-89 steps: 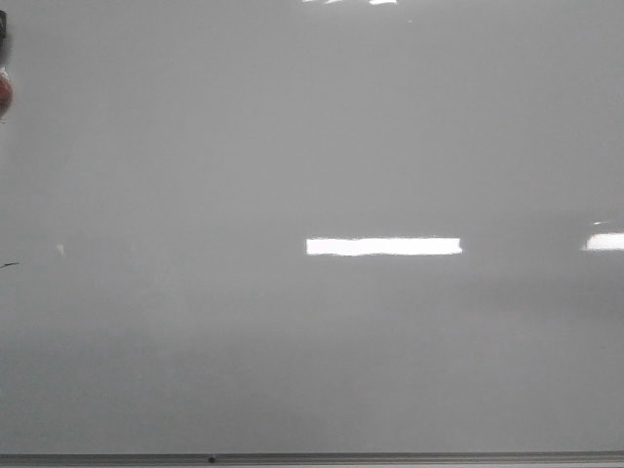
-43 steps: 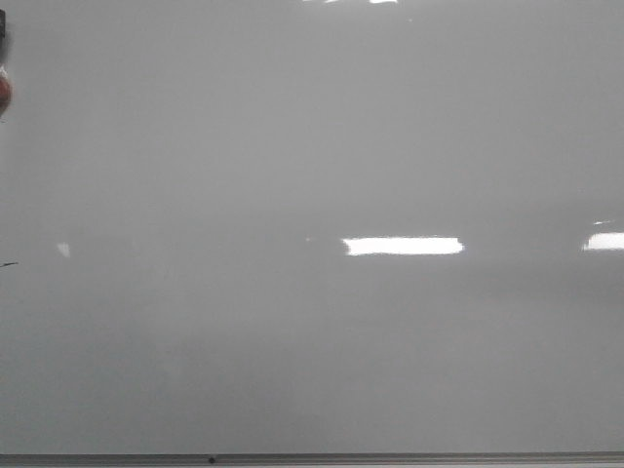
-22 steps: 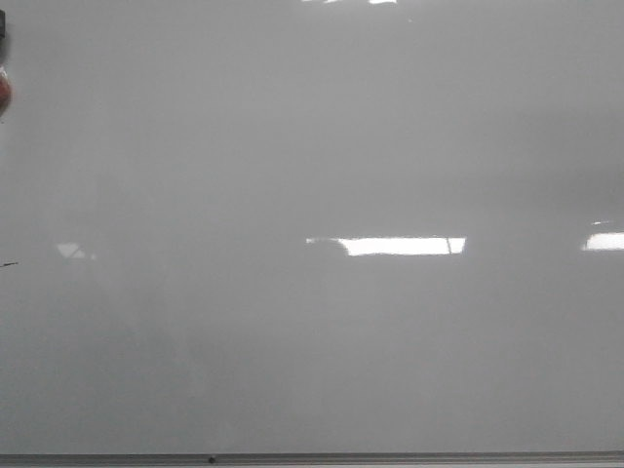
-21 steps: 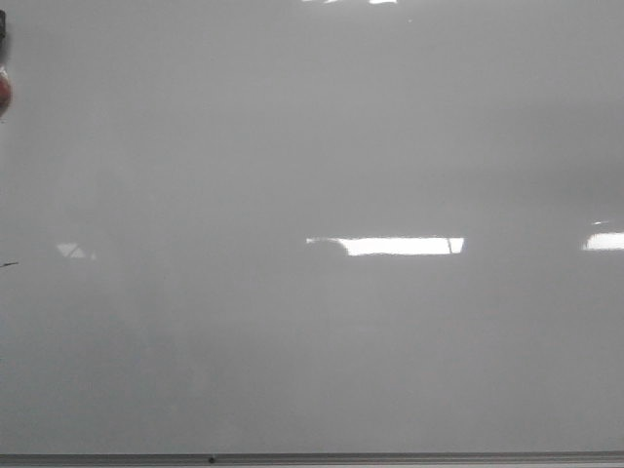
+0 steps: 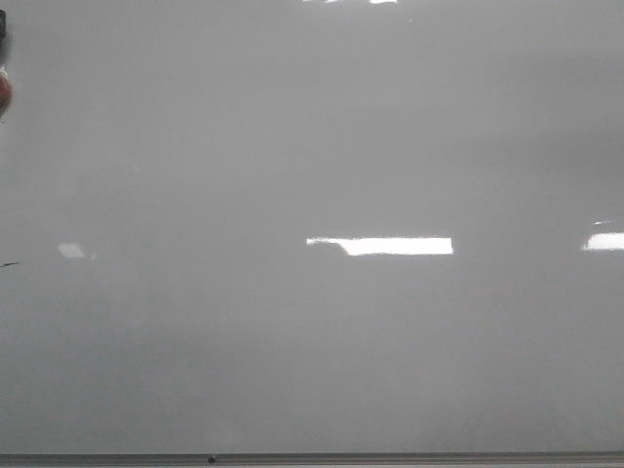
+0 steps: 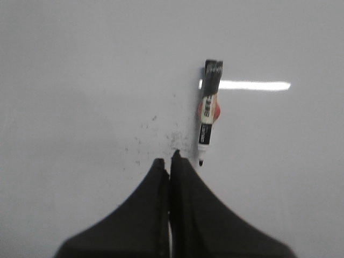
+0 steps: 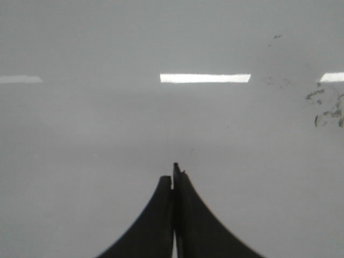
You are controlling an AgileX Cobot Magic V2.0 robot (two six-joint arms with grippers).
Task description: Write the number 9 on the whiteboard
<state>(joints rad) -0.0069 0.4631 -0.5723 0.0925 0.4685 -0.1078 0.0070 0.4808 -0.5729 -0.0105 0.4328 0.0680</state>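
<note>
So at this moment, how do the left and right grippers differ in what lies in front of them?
The left gripper has a marker lying on the whiteboard just past its tip, slightly to one side; the right gripper has no marker in its view. Small dark specks sit close to the left gripper's tip, while the dark smudges in the right wrist view lie far off to the side. Both have their jaws shut on nothing over the glossy board, and no 9 is drawn yet.
</note>
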